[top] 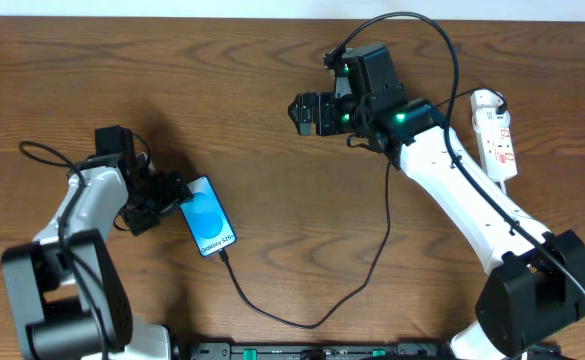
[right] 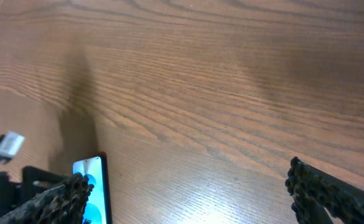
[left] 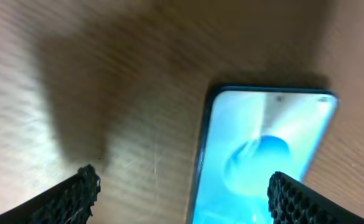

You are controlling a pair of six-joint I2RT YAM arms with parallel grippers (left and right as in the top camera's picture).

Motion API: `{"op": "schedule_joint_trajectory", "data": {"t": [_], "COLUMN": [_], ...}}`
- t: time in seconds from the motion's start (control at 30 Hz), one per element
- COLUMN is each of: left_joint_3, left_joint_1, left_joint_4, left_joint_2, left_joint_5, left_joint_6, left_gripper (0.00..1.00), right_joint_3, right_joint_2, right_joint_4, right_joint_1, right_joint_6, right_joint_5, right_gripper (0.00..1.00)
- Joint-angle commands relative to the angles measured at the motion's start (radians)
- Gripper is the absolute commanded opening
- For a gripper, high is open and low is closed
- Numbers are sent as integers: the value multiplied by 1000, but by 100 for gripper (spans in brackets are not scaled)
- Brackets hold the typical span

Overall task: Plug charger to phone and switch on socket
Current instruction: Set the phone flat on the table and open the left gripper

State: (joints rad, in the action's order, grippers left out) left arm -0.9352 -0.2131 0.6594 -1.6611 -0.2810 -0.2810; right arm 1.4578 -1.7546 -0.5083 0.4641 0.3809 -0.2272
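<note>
The phone (top: 209,228) lies flat left of centre, its blue screen lit. The black charger cable (top: 312,323) meets the phone's lower end, loops toward the front edge and rises to the right arm, where it is hidden. The white socket strip (top: 495,135) lies at the far right. My left gripper (top: 172,203) is open at the phone's upper left edge. In the left wrist view its fingers (left: 183,180) straddle the phone's left edge (left: 262,155). My right gripper (top: 300,113) is open and empty over bare wood. The right wrist view (right: 185,180) shows the phone (right: 93,183) far off.
The table is dark wood (top: 272,60). The right arm's white link (top: 462,190) crosses between the cable loop and the strip. The strip's white cord leaves its lower end. A black bar (top: 302,350) runs along the front edge.
</note>
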Motion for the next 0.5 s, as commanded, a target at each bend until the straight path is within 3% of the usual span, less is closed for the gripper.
{"op": "schedule_joint_trajectory", "data": {"t": [0.0,0.2,0.47], "left_joint_3": [-64,-136,-249], "left_joint_1": [-3,14,177], "left_joint_4": [29,140,274], "left_joint_2": [107,207,222], "left_joint_5": [51,83,294], "left_joint_6": [18,67,90], "left_gripper": [89,89,89], "right_joint_3": [8,8,8], "right_joint_2": [21,21,21], "right_joint_4": [2,3,3], "right_joint_1": [9,9,9], "right_joint_6": [-17,-16,-17], "right_joint_5": [12,12,12], "right_gripper": [99,99,99]}}
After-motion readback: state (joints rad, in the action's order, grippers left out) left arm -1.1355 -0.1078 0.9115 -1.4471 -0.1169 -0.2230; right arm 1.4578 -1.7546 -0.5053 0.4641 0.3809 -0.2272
